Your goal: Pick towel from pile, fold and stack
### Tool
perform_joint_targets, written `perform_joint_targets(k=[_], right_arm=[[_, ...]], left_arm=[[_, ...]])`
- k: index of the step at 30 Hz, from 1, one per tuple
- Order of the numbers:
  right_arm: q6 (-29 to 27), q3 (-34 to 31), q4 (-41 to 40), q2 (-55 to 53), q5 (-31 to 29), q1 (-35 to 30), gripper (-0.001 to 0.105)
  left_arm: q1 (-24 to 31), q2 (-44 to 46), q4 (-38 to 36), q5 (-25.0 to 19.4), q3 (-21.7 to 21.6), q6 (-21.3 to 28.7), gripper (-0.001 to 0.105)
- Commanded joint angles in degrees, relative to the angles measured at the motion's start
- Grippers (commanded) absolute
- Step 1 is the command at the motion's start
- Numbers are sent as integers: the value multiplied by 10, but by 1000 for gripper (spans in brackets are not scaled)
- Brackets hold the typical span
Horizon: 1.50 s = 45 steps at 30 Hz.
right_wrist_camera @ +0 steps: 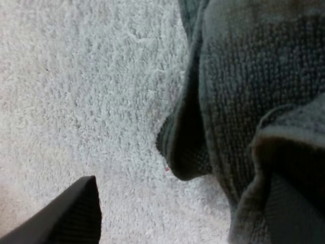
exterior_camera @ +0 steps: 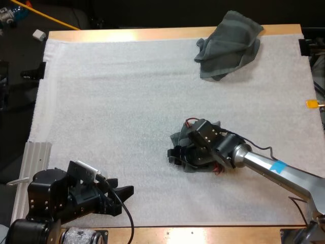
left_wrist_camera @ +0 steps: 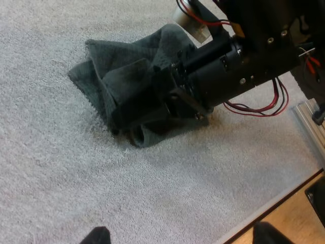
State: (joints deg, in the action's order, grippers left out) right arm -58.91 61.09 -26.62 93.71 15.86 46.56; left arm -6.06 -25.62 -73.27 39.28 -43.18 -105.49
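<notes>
White mat (exterior_camera: 101, 101) on bench (exterior_camera: 152, 34): right pincer (exterior_camera: 175, 154), fingers apart, is low over a crumpled towel (left_wrist_camera: 122, 86) near mat centre, prob. to spread it. Left pincer (exterior_camera: 121, 199), also apart, waits at the mat's near-left edge. Pile towel (exterior_camera: 228, 43) lies at its far-right corner.

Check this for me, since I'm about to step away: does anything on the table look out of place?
The crumpled towel at the far right spills off the white mat and over the table's far edge. The other towel lies bunched at the right end effector, not yet flat. Nothing looks damaged.
</notes>
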Motion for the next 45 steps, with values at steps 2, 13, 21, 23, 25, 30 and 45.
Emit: perform_joint_targets(k=[2, 13, 21, 23, 25, 30, 45], right_arm=[[-7, 2, -4, -10, 11, -6, 65], [-40, 4, -3, -104, -38, -1, 65], [-94, 4, -119, -185, -101, -1, 66], [-107, 3, -153, -207, -117, 0, 66], [-116, 3, -183, -232, -130, 0, 65], [-121, 0, -211, -263, -142, -2, 65], [-132, -1, -368, -422, -192, -3, 65]], left_arm=[[-2, 0, 4, 6, -3, 2, 56], [0, 3, 5, 9, -2, 0, 56], [-1, 2, 6, 9, -2, 1, 56], [-1, 2, 8, 8, -2, 2, 56], [-1, 2, 10, 8, -1, 2, 56], [-2, 1, 4, 6, 0, 3, 56], [-2, 1, 10, 2, 10, 6, 56]])
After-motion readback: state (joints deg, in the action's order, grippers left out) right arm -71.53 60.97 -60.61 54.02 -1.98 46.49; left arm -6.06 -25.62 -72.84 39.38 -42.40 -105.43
